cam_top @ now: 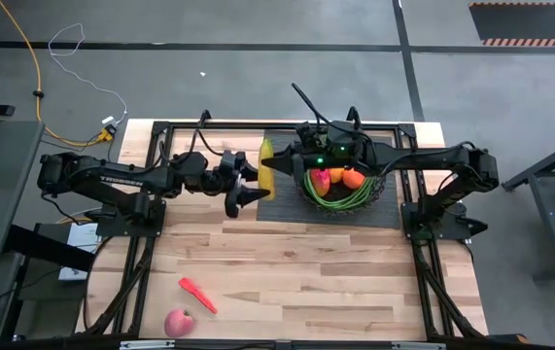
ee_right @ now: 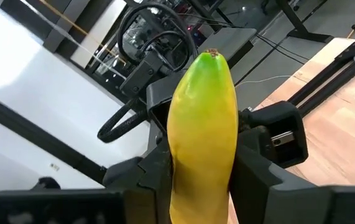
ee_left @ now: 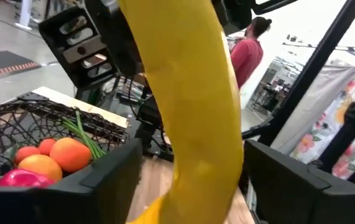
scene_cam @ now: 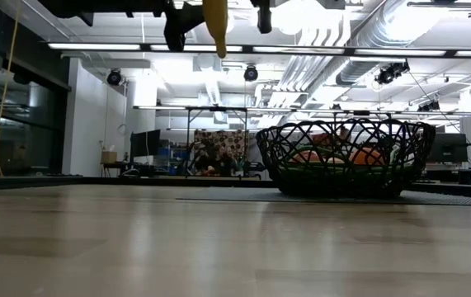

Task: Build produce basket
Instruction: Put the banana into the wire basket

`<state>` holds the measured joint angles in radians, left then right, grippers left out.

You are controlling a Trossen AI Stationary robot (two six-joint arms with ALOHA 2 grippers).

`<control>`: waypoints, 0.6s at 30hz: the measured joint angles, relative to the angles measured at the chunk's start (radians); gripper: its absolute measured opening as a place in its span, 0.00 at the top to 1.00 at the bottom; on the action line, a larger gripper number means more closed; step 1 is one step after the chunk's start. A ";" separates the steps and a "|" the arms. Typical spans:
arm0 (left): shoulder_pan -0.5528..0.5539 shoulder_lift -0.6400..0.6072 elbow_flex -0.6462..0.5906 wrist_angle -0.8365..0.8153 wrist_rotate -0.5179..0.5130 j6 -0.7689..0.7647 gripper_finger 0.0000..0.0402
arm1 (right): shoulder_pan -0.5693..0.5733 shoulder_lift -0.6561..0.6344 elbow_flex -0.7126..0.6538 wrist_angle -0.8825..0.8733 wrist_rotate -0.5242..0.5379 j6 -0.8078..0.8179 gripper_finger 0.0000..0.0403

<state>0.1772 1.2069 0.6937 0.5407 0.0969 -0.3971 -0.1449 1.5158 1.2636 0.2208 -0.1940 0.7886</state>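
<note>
Banana (cam_top: 266, 165) hanging between two pincers, at nine o'clock of the basket (cam_top: 374, 194).
Right pincer (ee_right: 203, 171) is clenching it; left pincer (ee_left: 189, 171) is standing released around it.

1. You have bright, even overhead light in the high view; the table (cam_top: 287, 272) is lit evenly, with only soft, faint shadows beneath the left gripper (cam_top: 250, 183) and the right gripper (cam_top: 282, 160).
2. In the low view, ceiling strip lights (scene_cam: 301, 49) behind and below the grippers glare white, and the basket (scene_cam: 344, 157) reads as a dark silhouette against them. The tabletop carries a pale sheen.
3. In your left wrist view, the banana (ee_left: 189, 106) in front of the gripper is brightly lit, while the room beyond it burns out to white.
4. In your right wrist view, the gripper's fingers (ee_right: 258, 174) sit in shadow beside the bright banana, and a washed-out white surface lies beyond.
</note>
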 joint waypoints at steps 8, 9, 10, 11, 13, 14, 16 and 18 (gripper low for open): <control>0.066 -0.170 0.000 -0.244 0.056 0.000 0.22 | -0.058 -0.061 0.000 -0.172 -0.068 -0.101 0.72; 0.077 -0.204 0.000 -0.275 0.055 0.004 0.22 | -0.067 -0.077 0.000 -0.212 -0.068 -0.130 0.72; 0.087 -0.239 0.000 -0.309 0.049 0.005 0.22 | -0.075 -0.094 0.000 -0.257 -0.069 -0.162 0.72; 0.098 -0.271 0.000 -0.339 0.047 0.007 0.22 | -0.083 -0.115 -0.001 -0.307 -0.068 -0.192 0.72; 0.118 -0.331 0.000 -0.386 0.045 0.018 0.22 | -0.101 -0.162 -0.001 -0.408 -0.068 -0.252 0.72; 0.125 -0.358 0.000 -0.398 0.040 0.025 0.22 | -0.108 -0.187 -0.001 -0.467 -0.065 -0.278 0.72; 0.133 -0.407 0.000 -0.411 0.018 0.031 0.22 | -0.120 -0.241 -0.001 -0.598 -0.019 -0.312 0.72; 0.139 -0.442 0.000 -0.414 -0.019 0.034 0.22 | -0.124 -0.285 -0.001 -0.728 0.048 -0.343 0.72</control>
<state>0.3162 0.7647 0.6933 0.1271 0.0777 -0.3636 -0.2687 1.2311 1.2629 -0.5075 -0.1456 0.4453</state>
